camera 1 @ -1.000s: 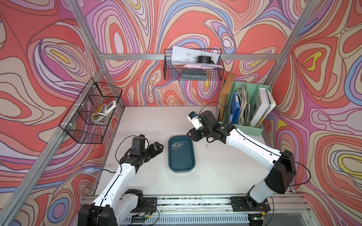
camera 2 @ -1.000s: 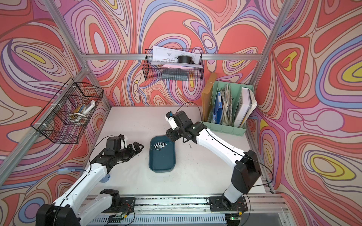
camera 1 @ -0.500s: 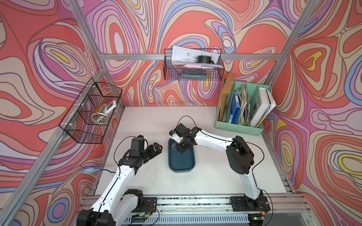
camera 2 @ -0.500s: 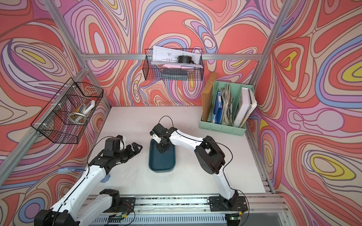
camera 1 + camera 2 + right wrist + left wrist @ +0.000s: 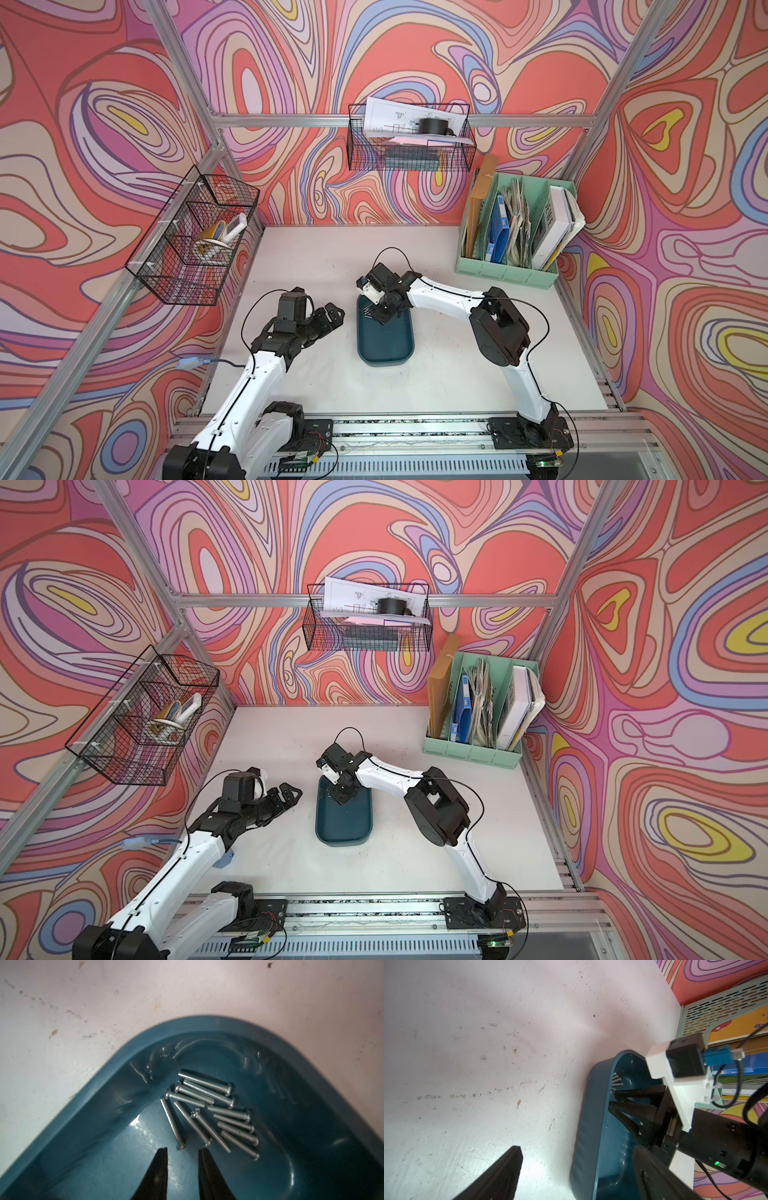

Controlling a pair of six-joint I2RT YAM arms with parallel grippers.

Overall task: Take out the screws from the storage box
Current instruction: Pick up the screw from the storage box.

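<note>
The storage box [image 5: 386, 345], a shallow dark teal tray, lies mid-table in both top views [image 5: 345, 825]. Several thin silver screws [image 5: 209, 1109] lie heaped in its far left corner, and a few show in the left wrist view [image 5: 615, 1082]. My right gripper [image 5: 182, 1150] reaches down into that end of the box [image 5: 380, 318]. Its jaws stand a narrow gap apart with nothing between them, the tips just short of two screw heads. My left gripper [image 5: 337, 318] hovers wide open and empty just left of the box, its near wall [image 5: 591, 1115] between the fingertips' line of sight.
A mint-green file organiser [image 5: 511, 266] full of folders stands at the back right. One black wire basket [image 5: 195, 241] hangs on the left wall and another [image 5: 409, 141] on the back wall. The white table [image 5: 316, 257] runs behind and around the box.
My right arm swung left from near the organiser to the box's far end and dropped into it, its jaws narrowing. The left arm has barely moved.
</note>
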